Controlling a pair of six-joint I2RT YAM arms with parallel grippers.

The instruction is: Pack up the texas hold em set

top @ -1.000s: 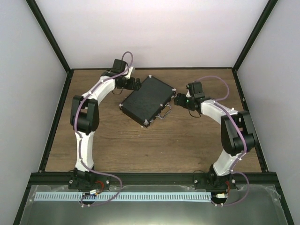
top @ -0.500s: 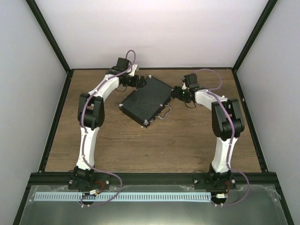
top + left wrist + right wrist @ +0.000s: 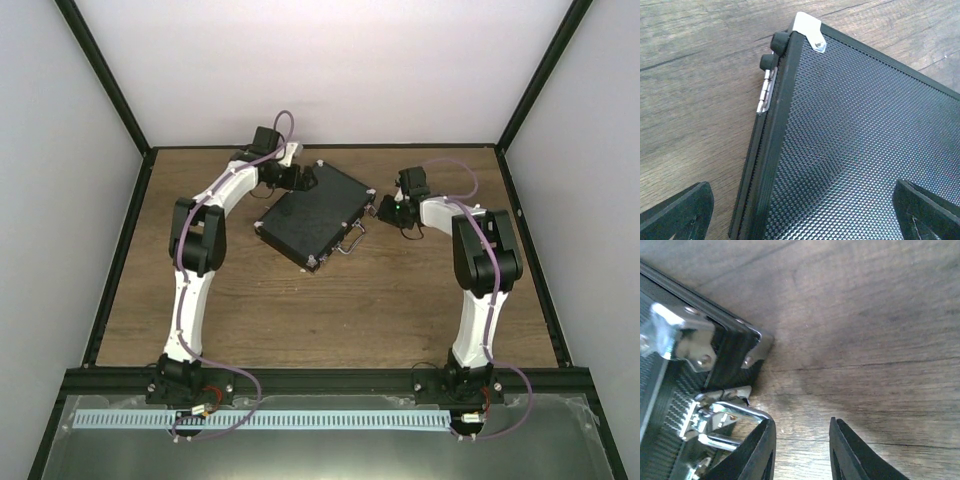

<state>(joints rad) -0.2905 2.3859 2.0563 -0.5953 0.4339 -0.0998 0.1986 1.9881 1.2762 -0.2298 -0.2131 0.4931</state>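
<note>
The right arm has folded upright and drawn its right hand (image 3: 384, 210) in to the right corner of the briefcase (image 3: 312, 215), its fingers (image 3: 757, 450) closing as it came. The left hand (image 3: 307, 180) has reached further along the far edge. The black briefcase lies shut and askew at the far middle of the wooden surface (image 3: 300, 310), its handle (image 3: 352, 238) towards the near right.

The left hand stands spread wide over the far corner, gripping nothing. One finger is over bare wood and the other over the pebbled lid, and both are cut off by the frame. A silver corner plate (image 3: 810, 31), two rubber feet (image 3: 779, 41) and a hinge (image 3: 765, 92) show at that corner.

The right hand's fingers are drawn together over bare wood and hold nothing. One of them is just beside a chrome latch (image 3: 715, 415); whether they touch is unclear. The closed lid hides anything inside.
</note>
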